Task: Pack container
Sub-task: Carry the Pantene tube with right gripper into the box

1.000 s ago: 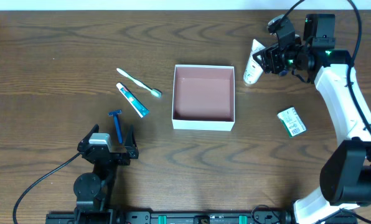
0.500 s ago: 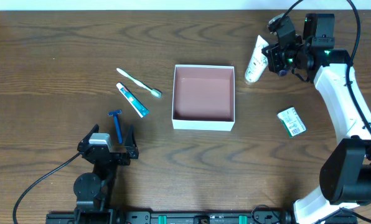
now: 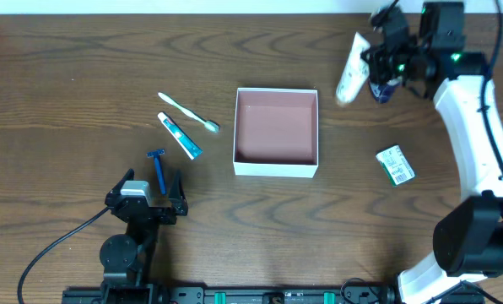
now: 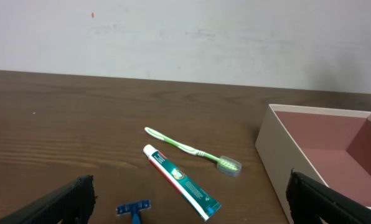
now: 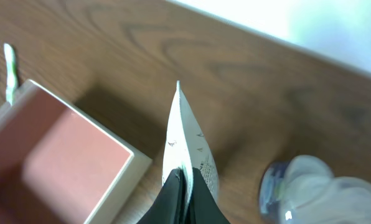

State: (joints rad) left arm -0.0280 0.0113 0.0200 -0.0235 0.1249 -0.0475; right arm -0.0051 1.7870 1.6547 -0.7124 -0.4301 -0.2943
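Observation:
The container (image 3: pixel 276 170), a shallow white-walled square box with a reddish-brown inside, sits mid-table and holds nothing; it also shows at the right of the left wrist view (image 4: pixel 274 155) and at the lower left of the right wrist view (image 5: pixel 126 180). My right gripper (image 3: pixel 371 63) is shut on a white tube (image 3: pixel 349 69), held in the air beyond the box's far right corner. In the right wrist view the black fingers (image 5: pixel 182 177) pinch the tube's (image 5: pixel 188 143) flat side. My left gripper (image 3: pixel 153 181) rests open at the near left, nothing between its fingers (image 4: pixel 188 208).
Left of the box lie a green-white toothbrush (image 3: pixel 188 112), a teal toothpaste tube (image 3: pixel 180 135) and a blue razor (image 3: pixel 158 165). A green packet (image 3: pixel 395 165) lies to the box's right. A clear bluish bottle (image 5: pixel 304 190) stands below the right gripper.
The right gripper has shut on the white tube and lifted it off the table, shifting toward the far edge. The left arm has not moved.

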